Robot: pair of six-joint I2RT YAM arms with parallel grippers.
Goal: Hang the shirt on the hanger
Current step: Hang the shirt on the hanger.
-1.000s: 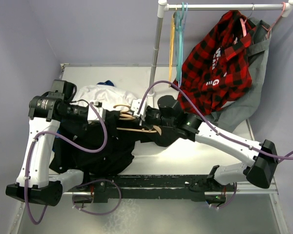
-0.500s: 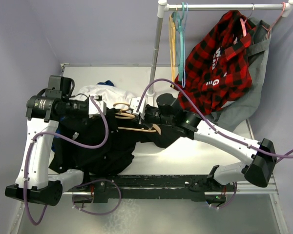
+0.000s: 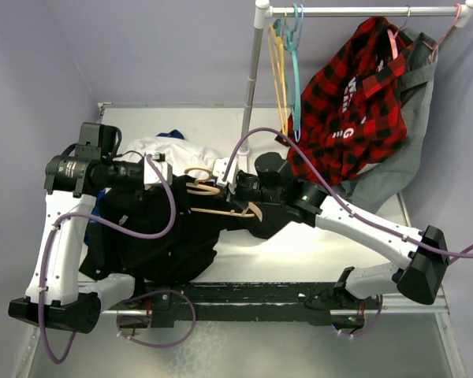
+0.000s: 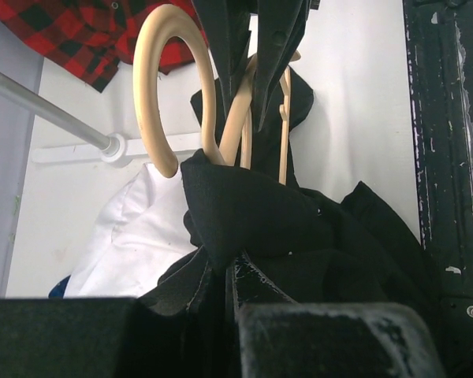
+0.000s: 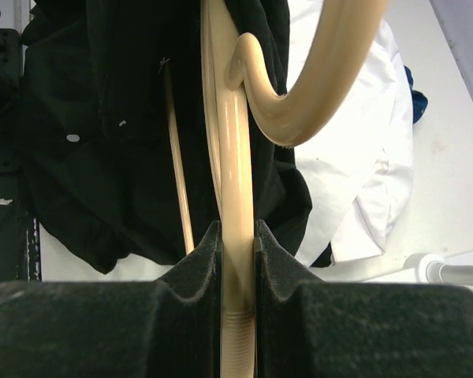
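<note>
Clamping hanger: right gripper point(image 5: 236, 236) squeezed shut on the hanger point(image 5: 235, 150), pads pressed on both sides of the tan wood just below the hook.
Left gripper point(image 4: 225, 276): jaws together on a fold of the shirt point(image 4: 284, 228), black cloth bunched between them.
Hanger location: sat mid-table between the two wrists, over the black cloth, near the white shirt point(image 3: 165, 150).
Hanger long axis: ran roughly left-right across the table point(image 3: 315, 252) in top view; broad arms lay flat-looking there.
Hanger pointing: hook curved toward the far side of the table, at the right gripper.
Shirt location: lay heaped on the table's left half under the left arm, one edge lifted up at the hanger.
Top view only: showed both arms, yellow hanger point(image 3: 277, 63) and teal hanger point(image 3: 293, 71) hanging on the rail; jaw state of either gripper hard to read there.
Left wrist only: showed shirt fabric drawn up against the hanger's lower neck, hook rising above it, right gripper's dark fingers coming down from the top.
Right wrist only: showed the thin lower bar of the hanger against the black cloth, small white buttons on the shirt.
Contact: shirt touched the hanger near the neck; whether an arm sat inside the cloth could not be told.
</note>
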